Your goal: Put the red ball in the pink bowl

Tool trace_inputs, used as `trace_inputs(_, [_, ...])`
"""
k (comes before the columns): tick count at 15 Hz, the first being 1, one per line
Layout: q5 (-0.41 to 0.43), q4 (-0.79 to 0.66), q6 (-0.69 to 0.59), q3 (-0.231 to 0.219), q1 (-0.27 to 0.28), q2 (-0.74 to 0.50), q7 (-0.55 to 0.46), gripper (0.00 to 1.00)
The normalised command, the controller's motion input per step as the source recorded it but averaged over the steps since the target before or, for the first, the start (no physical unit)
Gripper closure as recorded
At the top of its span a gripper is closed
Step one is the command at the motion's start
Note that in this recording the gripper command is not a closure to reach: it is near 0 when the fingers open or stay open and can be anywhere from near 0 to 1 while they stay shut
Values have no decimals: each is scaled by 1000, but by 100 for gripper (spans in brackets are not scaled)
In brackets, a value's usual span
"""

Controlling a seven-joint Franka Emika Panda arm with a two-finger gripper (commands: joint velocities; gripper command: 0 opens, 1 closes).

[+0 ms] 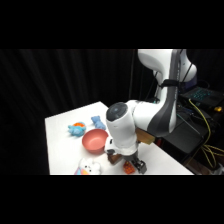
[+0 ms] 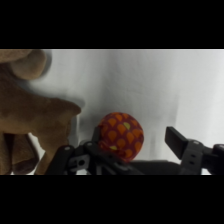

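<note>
**Table stock, listed right to left: ball between the fingers, bowl left of the arm**

Side view
- Table (image 1: 60, 145): white, fills the lower left and middle of the frame; black curtain behind.
- Blue-and-orange plush (image 1: 77, 129): left of centre, lying on the table just up and left of the bowl. A second small blue piece (image 1: 96, 120) lies near it to the right.
- White round plush (image 1: 89, 167): bottom edge, left of centre, below the bowl.
- Pink bowl (image 1: 95, 140): round, shallow, open side up, at the middle of the frame; its right rim is covered by the arm's wrist.
- Arm (image 1: 150, 117): white, reaching in from the upper right, bent low over the table.
- Gripper (image 1: 134, 166): black, at the bottom edge right of the bowl, a little above the table; an orange-red spot shows at it.
- Cables, yellow and black: far right, off the table.

Wrist view
- Brown plush toy (image 2: 35, 115): large, blurred, fills the left side, just left of the ball.
- Red ball (image 2: 121, 136): lower centre, red-orange with pale speckles, resting on the white surface.
- Fingers: one dark finger (image 2: 90, 150) lies against the ball's left side; the other (image 2: 182, 142) stands apart on the right with bare table between it and the ball. The jaws are spread, not closed on the ball.
</note>
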Motion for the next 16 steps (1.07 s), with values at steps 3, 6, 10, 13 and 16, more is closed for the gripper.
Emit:
trace_inputs(3, [144, 229, 6, 56, -54, 189, -131, 0])
trace_inputs(6, [151, 179, 17, 52, -76, 136, -137, 17])
trace_inputs(10, [150, 128, 24, 51, -67, 71, -127, 100])
trace_inputs(13, [129, 83, 13, 32, -33, -1, -94, 97])
trace_inputs(16, [112, -45, 10, 7, -21, -160, -52, 25])
